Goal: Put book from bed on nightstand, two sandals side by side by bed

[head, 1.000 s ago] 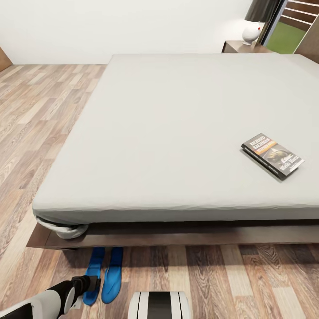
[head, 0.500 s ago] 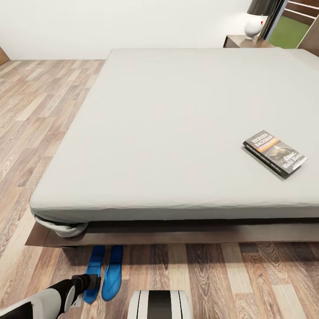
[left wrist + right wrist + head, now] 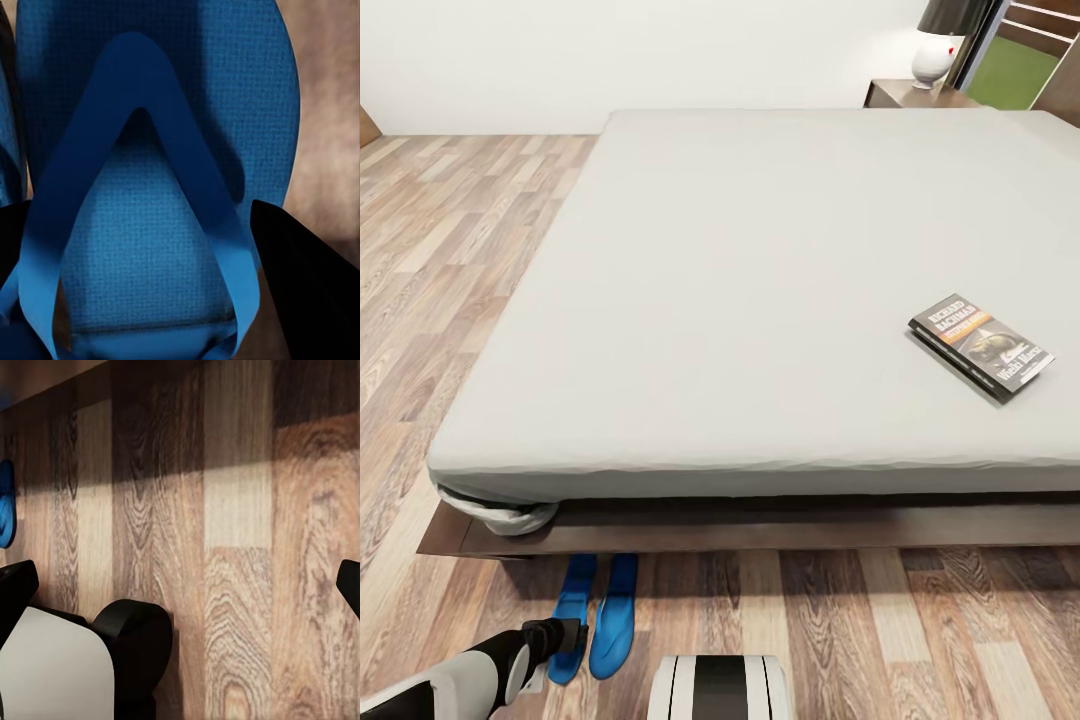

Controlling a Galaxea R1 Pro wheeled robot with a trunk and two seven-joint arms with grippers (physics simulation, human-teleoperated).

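Reading "Richard Bachman" on the book (image 3: 980, 346) at 3 o'clock on the bed (image 3: 760, 280).
Our left gripper (image 3: 161, 292) spreads wide over 1 of the 2 sandals (image 3: 598, 618) on wood floor (image 3: 920, 630); right gripper (image 3: 184, 585) wide too.

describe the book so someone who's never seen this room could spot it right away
Start at the big low bed with the flat pale grey mattress that takes up most of the room. The book lies flat on that mattress, toward the near edge and the head view's right side. It is a thin dark paperback with white lettering and an orange band, and the one thing on the otherwise plain grey surface.
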